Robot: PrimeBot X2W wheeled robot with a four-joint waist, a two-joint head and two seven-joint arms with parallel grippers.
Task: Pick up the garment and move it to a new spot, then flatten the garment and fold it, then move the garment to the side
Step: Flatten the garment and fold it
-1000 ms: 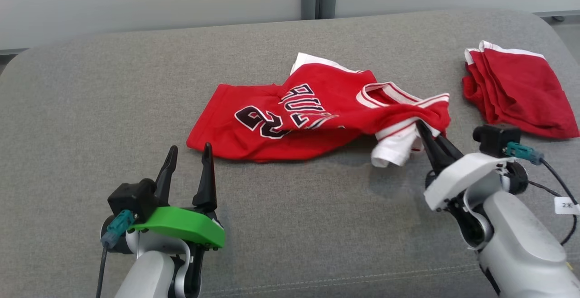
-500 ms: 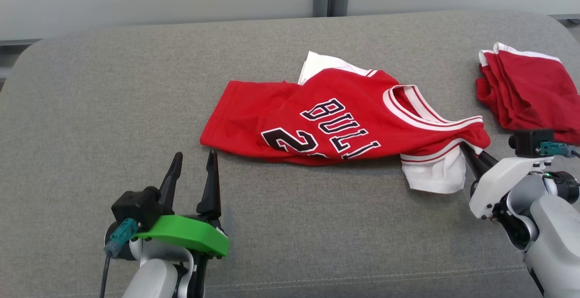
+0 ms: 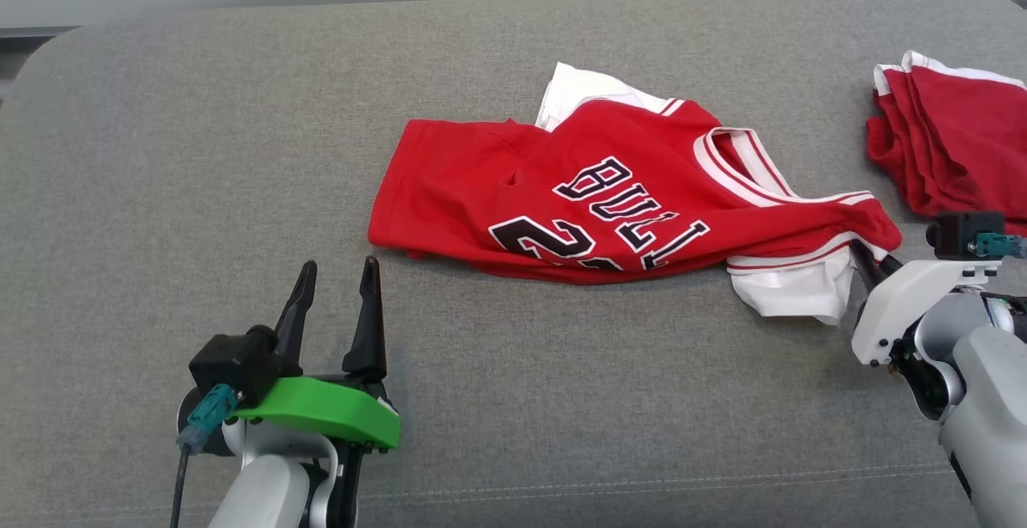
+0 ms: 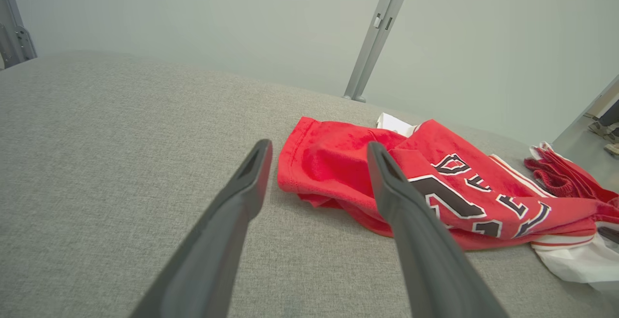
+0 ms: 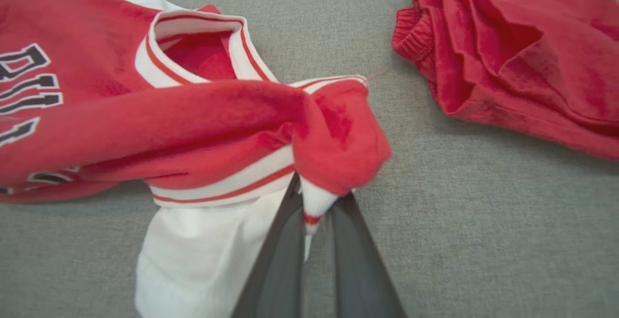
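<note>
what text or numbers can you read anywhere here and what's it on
"BULL" - black white-edged letters on the red jersey; anything further is cut off by a fold.
"2" - large number on the same jersey; next digit partly hidden, unreadable.
No text visible on the folded red garment.

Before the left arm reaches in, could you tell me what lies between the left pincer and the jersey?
Only a bare strip of grey cushion, seen in the head view; the open left pincer stands apart from the jersey.

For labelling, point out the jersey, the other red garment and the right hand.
jersey [image 3: 634,207], head view, lettered front.
other red garment [image 3: 955,143], head view, top fold.
right hand [image 5: 315,201], right wrist view, between its fingertips.
</note>
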